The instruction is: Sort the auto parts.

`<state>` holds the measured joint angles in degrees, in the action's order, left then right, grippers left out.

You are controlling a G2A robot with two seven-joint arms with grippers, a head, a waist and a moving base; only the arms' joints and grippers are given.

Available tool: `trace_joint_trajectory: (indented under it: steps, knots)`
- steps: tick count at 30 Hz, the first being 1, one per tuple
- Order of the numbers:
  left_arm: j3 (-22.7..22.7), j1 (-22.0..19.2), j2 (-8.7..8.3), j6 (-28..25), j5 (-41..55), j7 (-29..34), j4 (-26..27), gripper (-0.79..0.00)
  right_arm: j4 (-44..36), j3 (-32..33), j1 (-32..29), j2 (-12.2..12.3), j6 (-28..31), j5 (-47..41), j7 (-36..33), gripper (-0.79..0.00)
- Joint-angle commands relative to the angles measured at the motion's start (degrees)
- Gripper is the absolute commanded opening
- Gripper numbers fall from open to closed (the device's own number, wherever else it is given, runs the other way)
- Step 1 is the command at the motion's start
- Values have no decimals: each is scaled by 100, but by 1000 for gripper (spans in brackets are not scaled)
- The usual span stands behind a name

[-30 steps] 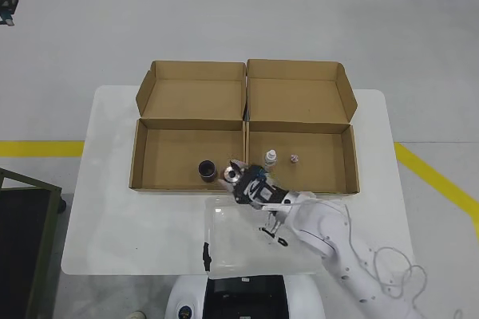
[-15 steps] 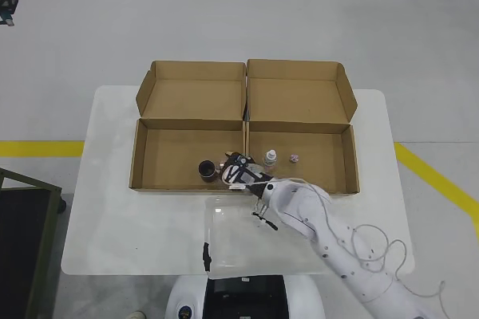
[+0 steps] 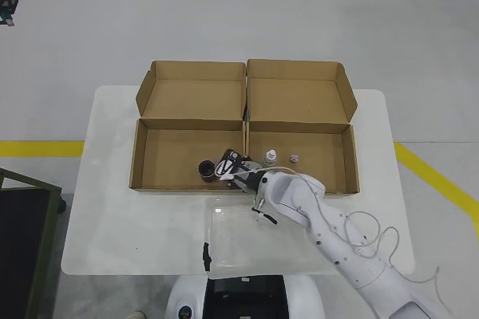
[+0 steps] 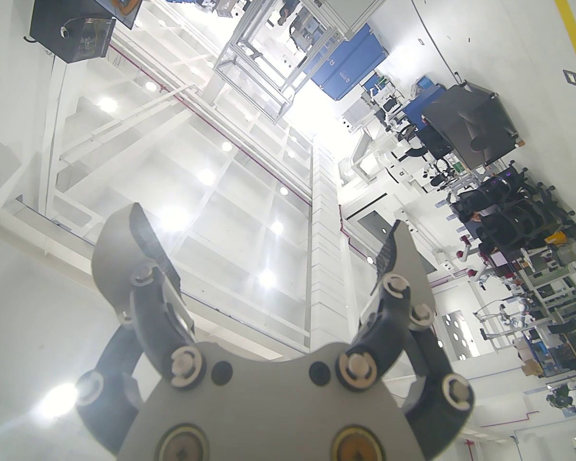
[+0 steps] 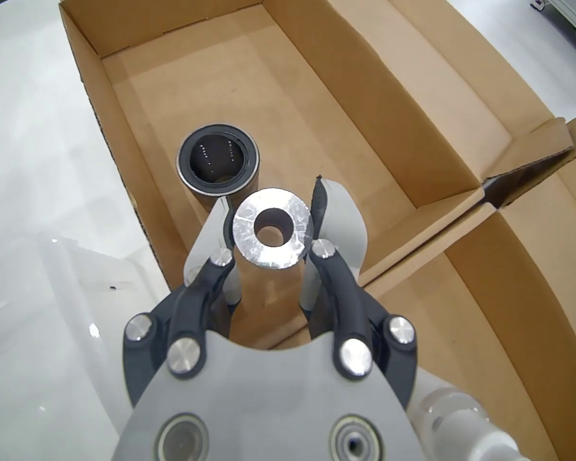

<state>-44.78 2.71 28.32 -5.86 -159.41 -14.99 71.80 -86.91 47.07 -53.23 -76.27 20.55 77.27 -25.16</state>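
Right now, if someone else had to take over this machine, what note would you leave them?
Right gripper: shut on a silver bushing, held over the left box, beside the black bearing standing in it.
Left gripper: open, empty, pointing up at the ceiling.
Right box: two small parts, a white one and a smaller one.
Done: three parts boxed.
To do: release the bushing; a small dark piece lies at the edge of the clear tray, too small to identify.

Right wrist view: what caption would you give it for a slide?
Right gripper holding a silver metal sleeve over a cardboard box, beside a black-rimmed bearing standing inside it.
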Motion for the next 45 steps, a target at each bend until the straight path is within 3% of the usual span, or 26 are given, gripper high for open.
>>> trace_joint_trajectory:
  steps: [1,8,22,26,31,40,45]
  knots:
    - [0,0,0,0,0,1,0,0,54,-43,49,-18,73,18,-34,-751]
    - [0,0,0,0,0,1,0,0,168,-126,123,-57,257,98,-104,-665]
    - [0,0,0,0,0,1,0,0,154,-71,71,-67,459,236,-174,-419]
    - [0,0,0,0,0,1,0,0,32,-17,42,-71,427,210,-105,-419]
    - [0,0,0,0,0,1,0,0,-420,117,-85,-52,437,123,16,-394]
    - [0,0,0,0,0,1,0,0,-1727,615,-693,75,598,-231,174,-259]
    - [0,0,0,0,0,1,0,0,-2423,934,-1248,174,818,-573,238,-46]
